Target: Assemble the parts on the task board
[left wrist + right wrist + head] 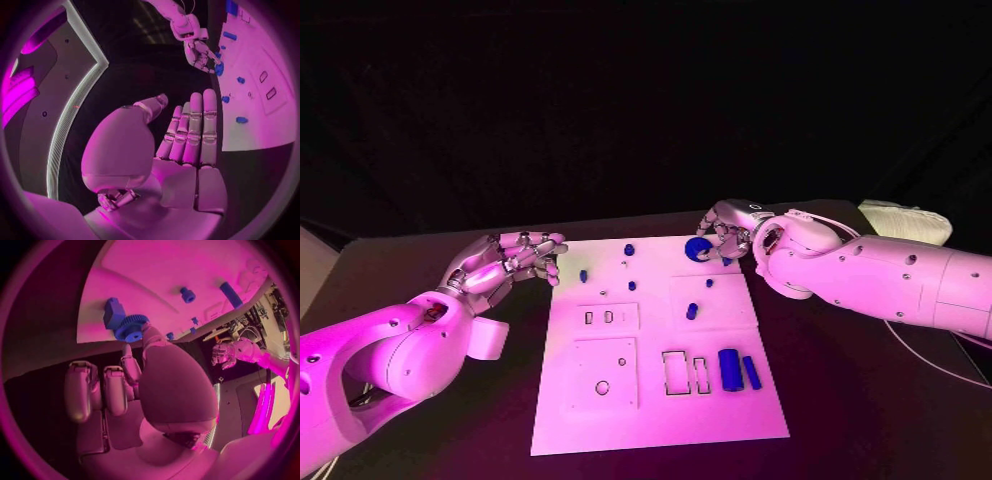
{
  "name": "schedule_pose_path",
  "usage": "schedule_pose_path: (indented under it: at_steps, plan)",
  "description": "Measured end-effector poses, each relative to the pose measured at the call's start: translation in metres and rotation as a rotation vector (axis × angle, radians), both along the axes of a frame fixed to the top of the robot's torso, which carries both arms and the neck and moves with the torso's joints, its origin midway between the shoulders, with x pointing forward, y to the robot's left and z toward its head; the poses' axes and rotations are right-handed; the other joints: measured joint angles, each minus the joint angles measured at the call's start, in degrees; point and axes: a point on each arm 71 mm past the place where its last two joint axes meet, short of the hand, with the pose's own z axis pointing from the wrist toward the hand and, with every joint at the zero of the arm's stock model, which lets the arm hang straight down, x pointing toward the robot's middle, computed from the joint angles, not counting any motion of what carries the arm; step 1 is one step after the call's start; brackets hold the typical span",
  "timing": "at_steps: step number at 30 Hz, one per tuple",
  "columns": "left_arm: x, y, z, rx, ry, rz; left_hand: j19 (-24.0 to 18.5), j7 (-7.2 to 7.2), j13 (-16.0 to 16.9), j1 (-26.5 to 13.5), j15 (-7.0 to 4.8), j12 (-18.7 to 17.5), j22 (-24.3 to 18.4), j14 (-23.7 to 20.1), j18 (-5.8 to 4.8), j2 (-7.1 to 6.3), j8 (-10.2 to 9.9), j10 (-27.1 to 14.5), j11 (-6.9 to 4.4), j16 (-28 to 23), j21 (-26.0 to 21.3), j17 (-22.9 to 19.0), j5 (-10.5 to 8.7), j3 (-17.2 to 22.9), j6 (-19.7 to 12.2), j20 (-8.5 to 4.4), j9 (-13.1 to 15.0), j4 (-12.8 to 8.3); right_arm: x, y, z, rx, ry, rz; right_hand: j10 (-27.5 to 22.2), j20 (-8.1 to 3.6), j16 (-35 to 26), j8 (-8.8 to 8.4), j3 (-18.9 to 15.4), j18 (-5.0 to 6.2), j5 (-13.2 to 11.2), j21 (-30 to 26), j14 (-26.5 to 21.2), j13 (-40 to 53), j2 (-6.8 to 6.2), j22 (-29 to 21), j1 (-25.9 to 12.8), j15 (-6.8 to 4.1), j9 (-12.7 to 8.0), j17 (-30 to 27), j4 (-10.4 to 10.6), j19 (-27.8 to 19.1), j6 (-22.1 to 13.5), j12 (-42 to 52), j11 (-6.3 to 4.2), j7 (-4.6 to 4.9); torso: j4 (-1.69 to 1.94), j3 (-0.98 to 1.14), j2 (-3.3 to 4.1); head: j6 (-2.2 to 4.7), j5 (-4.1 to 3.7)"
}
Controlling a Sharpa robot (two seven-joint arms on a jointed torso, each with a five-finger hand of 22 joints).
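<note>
Right robot hand (728, 238) pinching one blue gear (698, 249) over task board (646, 420); left robot hand (511, 262) part open, holding nothing; two blue cylinders (730, 369) lying together.

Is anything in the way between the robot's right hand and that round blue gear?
No. The right hand is already touching the blue gear at the far edge of the task board, so nothing sits between them.

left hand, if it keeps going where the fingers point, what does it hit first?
Probably the task board's left edge: the left hand hovers beside it, fingers aimed that way. The small blue part lies just beyond. Height is unclear.
</note>
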Motion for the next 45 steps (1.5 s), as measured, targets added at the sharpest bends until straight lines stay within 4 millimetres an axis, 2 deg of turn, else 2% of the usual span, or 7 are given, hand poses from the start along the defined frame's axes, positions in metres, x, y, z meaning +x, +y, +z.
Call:
schedule_pose_path:
  at_steps: [8, 19, 25, 30, 33, 38, 45]
  plan:
    - [0.0000, 0.0005, 0.0000, 0.001, 0.000, 0.001, -0.4, 0.00, 0.0, -0.2, 0.00, 0.0, 0.0, 0.0, -0.01, 0.21, 0.0, 0.0, 0.00, 0.0, 0.0, 0.0, 0.00, 0.0, 0.0, 0.00, 0.0, 0.0, 0.0034, -0.0007, -0.0022, 0.021, 0.025, -0.009, 0.5, 0.01, 0.4, 0.00, 0.4, 0.00, 1.2, 0.6, 0.0, 1.3, 1.21, 0.0, -1.2, 0.00, 0.0, 0.0, 0.1, 0.0, 0.0, 1.0, 0.05, -0.01, 0.01, -0.01, -0.01, -0.19, 0.04]
    - [0.0001, 0.0010, -0.0001, 0.001, 0.001, 0.002, -0.4, 0.00, 0.0, -0.2, 0.00, 0.0, 0.0, 0.0, 0.00, 0.21, 0.0, 0.0, 0.00, 0.0, 0.0, 0.0, 0.00, 0.0, 0.0, 0.00, 0.0, 0.0, 0.0066, -0.0010, -0.0033, 0.032, 0.049, -0.011, 0.7, 0.01, 1.0, -0.01, 0.4, 0.00, 1.6, 1.7, 0.0, 1.6, 1.36, 0.0, -1.4, 0.00, 0.0, 0.0, 0.1, 0.0, 0.0, 1.2, 0.22, -0.01, 0.01, 0.05, -0.01, -0.42, 0.21]
    - [0.0001, 0.0010, -0.0002, 0.002, 0.001, 0.002, -0.4, 0.00, 0.0, -0.2, 0.00, 0.0, 0.0, 0.0, -0.01, 0.21, 0.0, 0.0, 0.00, 0.0, 0.0, 0.0, 0.00, 0.0, 0.0, 0.00, 0.0, 0.0, 0.0067, -0.0011, -0.0032, 0.032, 0.059, -0.007, 0.8, 0.01, 1.0, -0.01, 0.6, -0.64, 1.8, 2.2, 0.0, 1.7, 1.66, 0.0, -1.7, 0.00, 0.0, 0.0, 0.1, 0.0, 0.0, 1.4, 0.15, 0.01, -0.04, 0.08, -0.01, -0.57, 0.33]
    - [0.0001, 0.0011, -0.0002, 0.002, 0.002, 0.002, -0.4, 0.00, 0.0, -0.2, 0.00, 0.0, 0.1, 0.0, 0.00, 0.20, 0.0, 0.0, 0.00, 0.0, 0.0, 0.0, 0.00, 0.0, 0.0, 0.00, 0.0, 0.0, 0.0064, -0.0014, -0.0030, 0.033, 0.061, -0.006, 1.0, 0.01, 1.3, 0.69, 1.2, -0.63, 2.2, 2.5, 0.0, 2.3, 1.67, 0.0, -1.7, 0.00, 0.1, 0.0, 0.0, 0.0, 1.1, 1.8, -0.05, 0.12, -0.07, 0.09, -0.02, -0.64, 0.34]
    - [0.0001, 0.0011, -0.0002, 0.002, 0.002, 0.002, -0.4, 0.00, 0.0, -0.2, 0.00, 0.0, 0.1, 0.0, 0.00, 0.20, 0.0, 0.0, 0.00, 0.0, 0.0, 0.0, 0.00, 0.0, 0.0, 0.00, 0.0, 0.0, 0.0059, -0.0015, -0.0029, 0.033, 0.061, -0.005, 1.5, 0.01, 1.3, 1.36, 3.3, -0.63, 2.2, 2.9, 0.0, 2.9, 2.63, 0.0, -0.7, 0.01, 0.2, 0.0, -0.3, 0.0, 2.3, 2.2, -0.15, -0.18, -0.07, 0.09, -0.04, -0.66, 0.34]
    - [0.0002, 0.0010, -0.0003, 0.002, 0.002, 0.002, -0.4, 0.00, 0.0, -0.2, 0.00, 0.0, 0.1, 0.0, -0.01, 0.20, 0.0, 0.0, 0.00, 0.0, 0.0, 0.0, 0.00, 0.0, 0.0, 0.00, 0.0, 0.0, 0.0044, 0.0004, -0.0030, 0.034, 0.051, 0.001, 1.7, 0.02, 1.5, 2.36, 6.4, -0.63, 1.8, 3.4, 0.0, 3.2, 2.42, 0.0, 0.3, 0.01, 0.2, 0.0, -0.2, 0.0, 3.5, 2.2, -0.34, -0.44, -0.07, 0.09, -0.05, -0.72, 0.34]
    - [0.0002, 0.0010, -0.0003, 0.003, 0.003, 0.002, -0.4, 0.00, 0.0, -0.2, 0.00, 0.0, 0.0, 0.0, -0.01, 0.20, 0.0, 0.0, 0.00, 0.0, 0.0, 0.0, 0.00, 0.0, 0.0, 0.00, 0.0, 0.0, 0.0019, 0.0063, -0.0034, 0.030, 0.031, 0.017, 1.9, 0.02, 1.5, 2.69, 7.7, -0.63, 2.1, 3.4, -0.2, 3.2, 2.47, 0.0, 0.6, -0.21, 0.2, 0.0, -0.2, 0.0, 3.6, 2.2, -0.40, -0.32, -0.02, 0.05, -0.04, -0.74, 0.34]
